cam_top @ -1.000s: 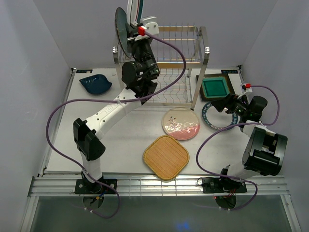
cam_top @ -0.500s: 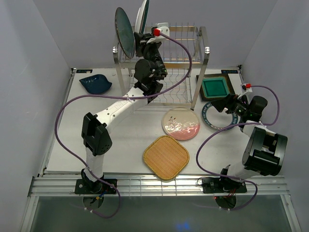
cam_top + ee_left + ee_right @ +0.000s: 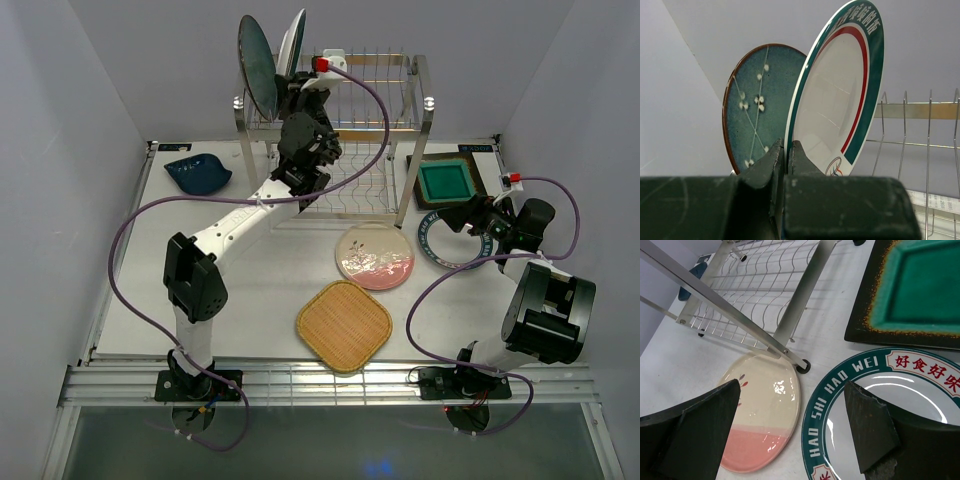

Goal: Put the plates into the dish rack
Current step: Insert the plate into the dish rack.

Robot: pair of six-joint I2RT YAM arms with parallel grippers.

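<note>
My left gripper [image 3: 297,84] [image 3: 785,148] is shut on the lower rim of a white plate with a teal and red rim [image 3: 295,38] [image 3: 840,100]. It holds the plate upright over the left end of the dish rack's [image 3: 403,128] top tier. A dark teal speckled plate [image 3: 258,65] [image 3: 757,105] stands right beside it. My right gripper [image 3: 478,216] [image 3: 792,385] is open, low over the far-left rim of a second white teal-rimmed plate [image 3: 445,252] [image 3: 840,390] lying on the table.
Lying flat on the table are a pink-cream plate [image 3: 375,257] [image 3: 765,415], an orange woven plate [image 3: 343,325], a green square plate [image 3: 446,182] [image 3: 920,290] and a dark blue leaf-shaped dish [image 3: 197,172]. The rack's front post foot [image 3: 802,365] stands between both round plates.
My left arm has swung its wrist to the right and brought the white plate down closer to the dark teal plate at the rack's top. The right arm has not moved.
</note>
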